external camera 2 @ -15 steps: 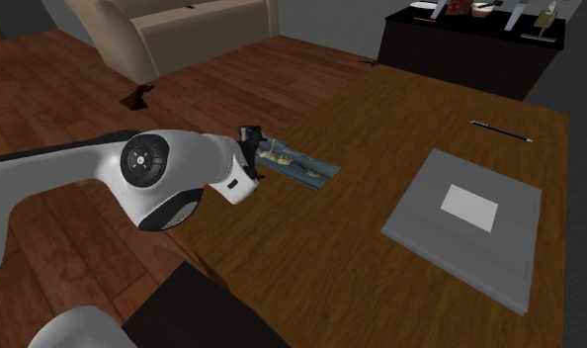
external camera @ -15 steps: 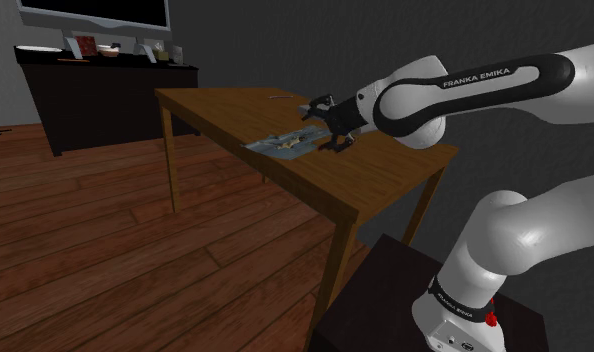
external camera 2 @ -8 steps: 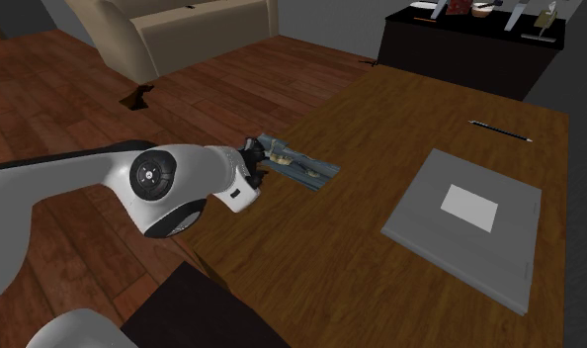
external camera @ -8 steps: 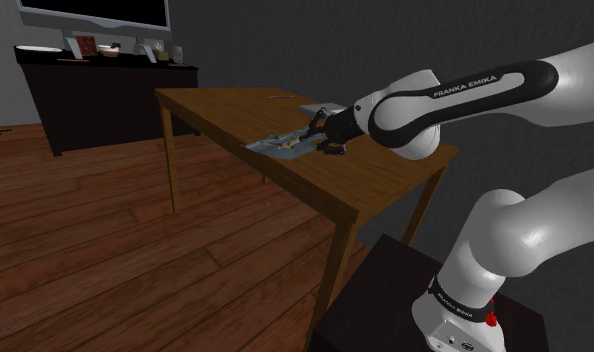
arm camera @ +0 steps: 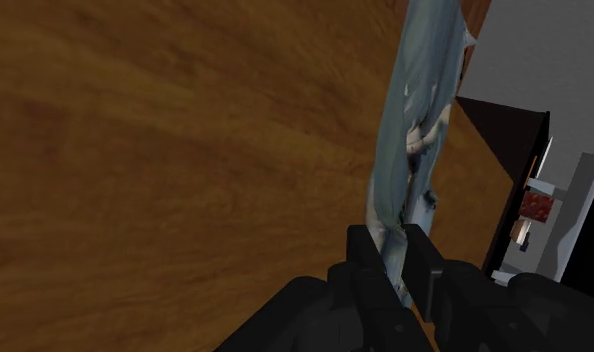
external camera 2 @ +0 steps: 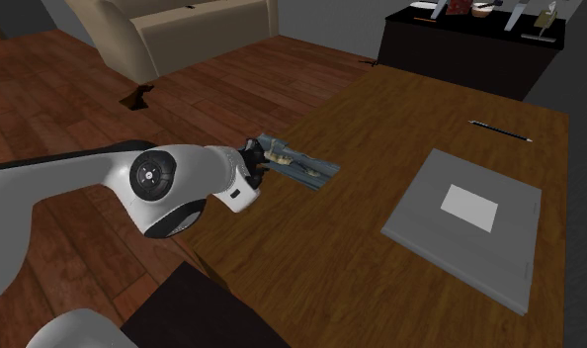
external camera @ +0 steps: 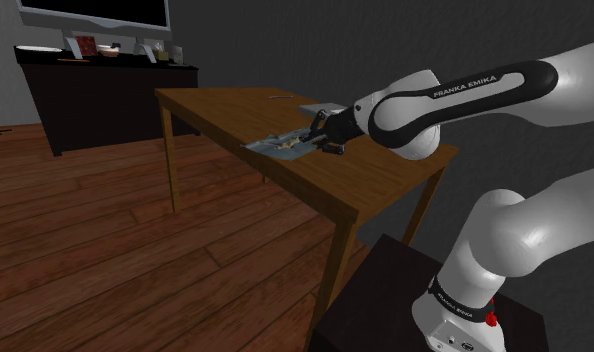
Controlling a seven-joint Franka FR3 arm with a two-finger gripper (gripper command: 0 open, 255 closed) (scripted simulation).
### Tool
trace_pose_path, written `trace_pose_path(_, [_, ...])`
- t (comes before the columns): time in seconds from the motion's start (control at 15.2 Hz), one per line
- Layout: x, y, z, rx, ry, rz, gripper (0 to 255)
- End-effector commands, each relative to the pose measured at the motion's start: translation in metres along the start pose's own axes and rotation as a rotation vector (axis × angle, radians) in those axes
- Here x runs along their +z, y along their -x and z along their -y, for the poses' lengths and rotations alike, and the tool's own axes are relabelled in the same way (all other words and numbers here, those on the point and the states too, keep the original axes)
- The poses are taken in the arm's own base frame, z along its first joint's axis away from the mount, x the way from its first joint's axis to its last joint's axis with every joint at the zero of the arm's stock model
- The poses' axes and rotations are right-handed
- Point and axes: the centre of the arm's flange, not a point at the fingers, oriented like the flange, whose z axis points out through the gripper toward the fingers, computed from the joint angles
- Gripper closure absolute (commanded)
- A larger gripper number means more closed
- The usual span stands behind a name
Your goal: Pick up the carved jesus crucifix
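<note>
The crucifix (external camera: 281, 143) is a flat blue-grey cross with a pale carved figure, lying near the wooden table's (external camera: 385, 180) front edge. In the second exterior view the crucifix (external camera 2: 301, 165) points away from the arm inward from that edge. My gripper (external camera: 322, 141) comes in low from the shoulder view's right and is shut on the near end of the cross. The wrist view shows the crucifix (arm camera: 420, 110) edge-on, running away from the gripper (arm camera: 393, 262) with both black fingers (arm camera: 363, 255) clasping its end. The white forearm hides most of the gripper (external camera 2: 256, 162) in the second exterior view.
A grey pad with a white label (external camera 2: 469, 222) lies on the table further in, with a thin pen (external camera 2: 499, 130) beyond it. A dark sideboard (external camera: 105, 90) with small items stands by the wall. A beige sofa (external camera 2: 173, 30) stands on the wood floor.
Over the last second the arm dropped and moved toward the crucifix, and the fingers closed on its near end. Hardly anything has shifted in the last half second.
</note>
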Motion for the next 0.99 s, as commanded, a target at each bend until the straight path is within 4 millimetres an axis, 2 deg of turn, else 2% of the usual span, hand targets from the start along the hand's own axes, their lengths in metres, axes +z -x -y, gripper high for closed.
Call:
trace_pose_path(0.0, [-0.004, 0.000, 0.004, 0.000, 0.000, 0.001, 255])
trace_pose_path(0.92, [-0.049, -0.011, 0.062, 0.000, 0.000, 0.001, 255])
